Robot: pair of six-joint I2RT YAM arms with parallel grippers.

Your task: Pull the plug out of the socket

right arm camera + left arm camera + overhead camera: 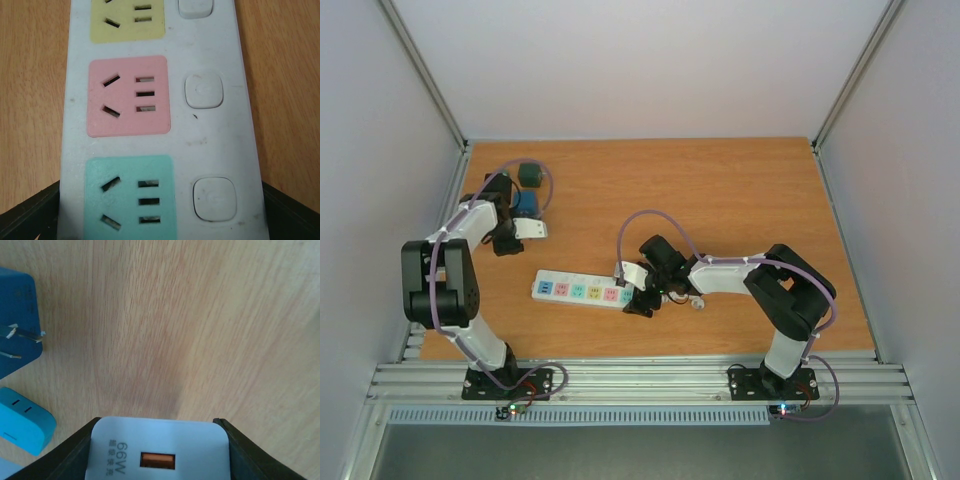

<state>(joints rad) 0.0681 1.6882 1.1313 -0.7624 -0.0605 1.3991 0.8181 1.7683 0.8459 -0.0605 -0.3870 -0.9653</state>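
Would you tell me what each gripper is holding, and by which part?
Left gripper: the white charger, by its two side faces. Right gripper: the socket, across its long edges near one end.

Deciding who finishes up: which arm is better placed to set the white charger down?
Left. The left gripper holds the white charger over bare table near a dark blue plug; the right gripper is clamped on the power strip.

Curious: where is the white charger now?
Top view, left side: the white charger is held in the left gripper, beside the blue plugs, apart from the power strip.
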